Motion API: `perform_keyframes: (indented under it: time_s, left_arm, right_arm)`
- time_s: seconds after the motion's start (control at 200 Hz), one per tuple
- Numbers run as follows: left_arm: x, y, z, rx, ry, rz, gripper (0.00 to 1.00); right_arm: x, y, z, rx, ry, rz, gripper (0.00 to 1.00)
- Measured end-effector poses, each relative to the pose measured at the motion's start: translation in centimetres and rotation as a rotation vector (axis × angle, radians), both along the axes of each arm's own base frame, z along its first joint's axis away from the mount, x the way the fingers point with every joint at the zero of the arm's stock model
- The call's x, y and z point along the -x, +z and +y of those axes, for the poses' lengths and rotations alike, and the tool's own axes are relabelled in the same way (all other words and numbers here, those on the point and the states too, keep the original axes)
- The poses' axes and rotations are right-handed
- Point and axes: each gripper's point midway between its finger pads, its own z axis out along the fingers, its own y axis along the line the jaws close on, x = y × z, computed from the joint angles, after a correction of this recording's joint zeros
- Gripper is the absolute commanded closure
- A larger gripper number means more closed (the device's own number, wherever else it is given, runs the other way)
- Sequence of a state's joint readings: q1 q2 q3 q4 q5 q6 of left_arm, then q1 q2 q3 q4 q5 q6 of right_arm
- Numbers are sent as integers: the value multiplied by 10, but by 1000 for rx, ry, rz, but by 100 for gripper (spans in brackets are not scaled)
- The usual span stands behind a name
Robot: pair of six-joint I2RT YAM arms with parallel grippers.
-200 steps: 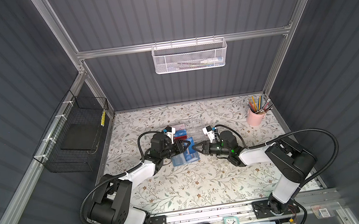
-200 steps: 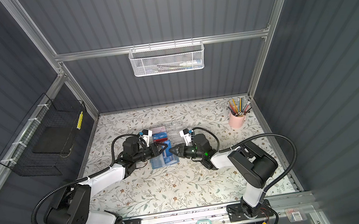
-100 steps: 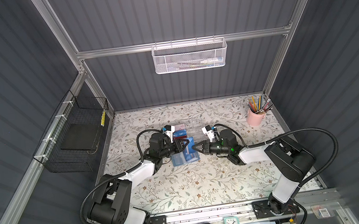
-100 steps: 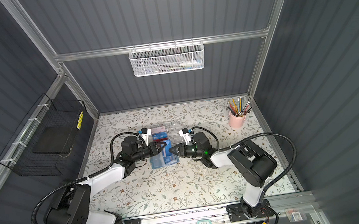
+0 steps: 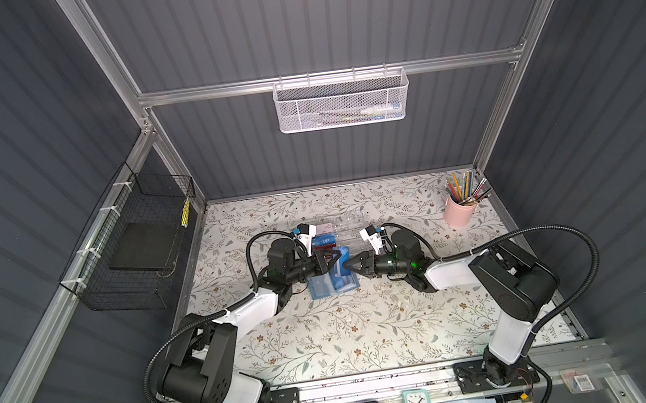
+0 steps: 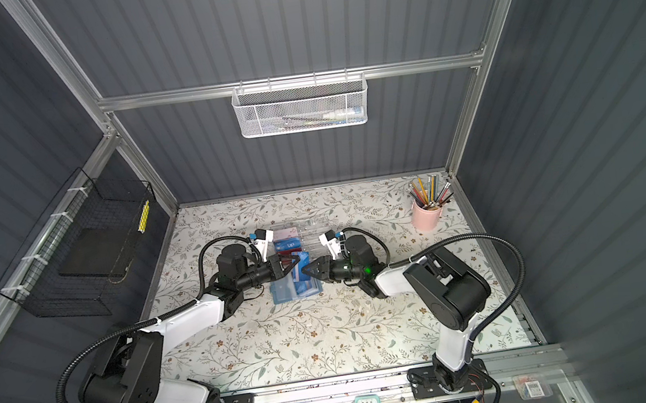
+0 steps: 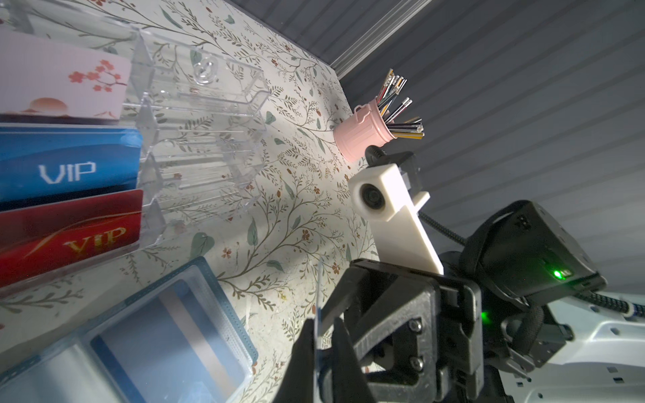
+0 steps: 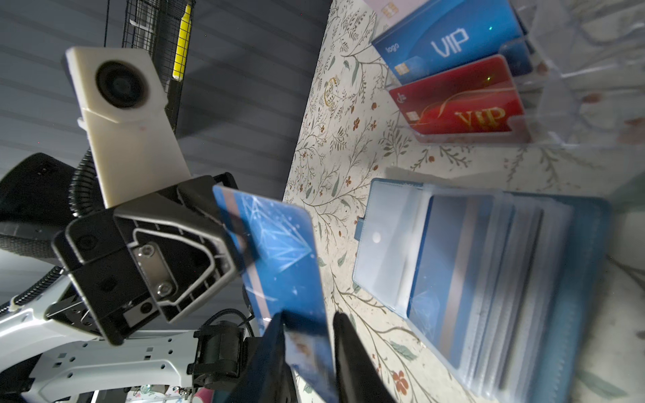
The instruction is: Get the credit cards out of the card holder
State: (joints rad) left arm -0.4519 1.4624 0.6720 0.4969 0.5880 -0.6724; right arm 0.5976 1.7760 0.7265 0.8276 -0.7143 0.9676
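The slate-blue card holder lies open on the floral table, with blue cards showing in its clear sleeves. Just above it, one blue credit card hangs between both grippers. My left gripper is shut on one end of it; in the left wrist view the card shows edge-on. My right gripper stands open around the other end, with a gap beside the card.
A clear acrylic box behind the card holder holds a blue VIP card, a red VIP card and a pink-white card. A pink pencil cup stands at the back right. A black wire basket hangs on the left wall.
My left gripper has closed on the blue card. My right gripper, shut on that card before, has parted its jaws. Both arms have stayed nearly in place.
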Motion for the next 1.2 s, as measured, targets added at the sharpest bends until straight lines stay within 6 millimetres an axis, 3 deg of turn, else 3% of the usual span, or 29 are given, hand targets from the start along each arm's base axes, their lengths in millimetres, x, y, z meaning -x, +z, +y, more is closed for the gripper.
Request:
perform_keyframes:
  time_s: [0.21,0.47,0.64,0.77,0.985,1.081,1.196]
  left_arm:
    - [-1,-2,1,-7,10,5,100]
    - [-10,-18,18,-100,133,84,100]
    - [-28,-7,34,-148,297,136,100]
    - [-41,4,50,-182,467,223,100]
    - [-51,37,62,-239,725,382,100]
    - [-43,33,72,-269,824,473,100]
    - [-27,13,87,-329,930,603,100]
  right_arm:
    - [0,1,-6,57,-17,-16,59]
    - [1,24,-22,132,-68,-118,46]
    - [4,32,-37,256,-130,-218,26]
    - [14,31,-40,390,-144,-317,2]
    - [24,39,-35,563,-121,-508,1]
    - [22,46,-35,610,-127,-572,1]
    - [20,54,-32,648,-130,-651,1]
